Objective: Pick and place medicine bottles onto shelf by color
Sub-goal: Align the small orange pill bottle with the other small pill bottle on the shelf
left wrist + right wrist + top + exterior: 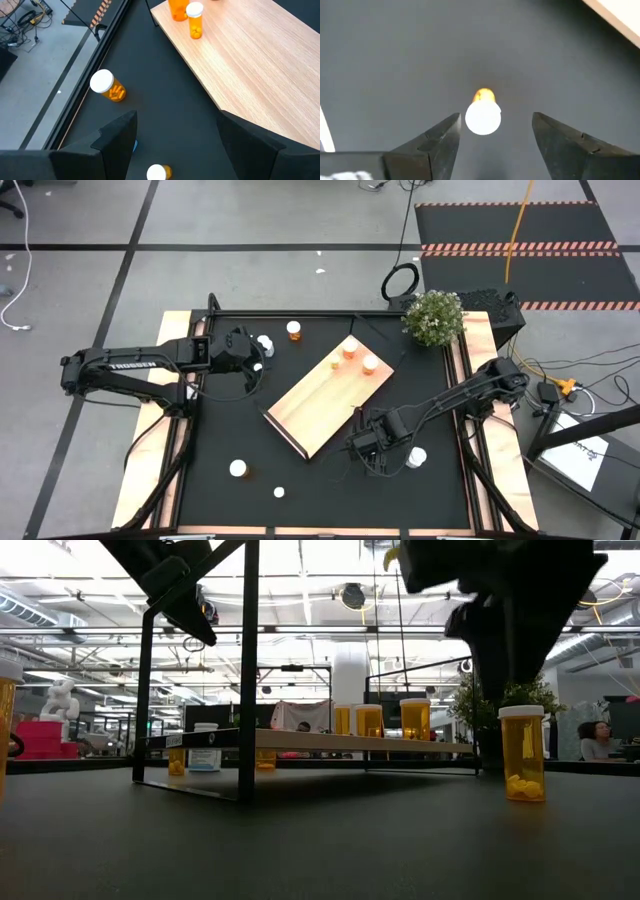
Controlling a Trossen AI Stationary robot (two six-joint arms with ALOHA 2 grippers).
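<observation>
The light-wood shelf lies slantwise at the table's middle, with three orange bottles standing at its far end. My right gripper is open above the black mat near the shelf's near-right side. It points down over an upright orange bottle with a white cap; its fingers stand on either side without touching. My left gripper is open above the mat at the far left. A white-capped orange bottle shows below it, and another stands farther off.
Loose bottles stand on the mat at the far side, at the near left and beside my right arm. A potted plant stands at the far right corner. The low view shows the shelf raised on black legs.
</observation>
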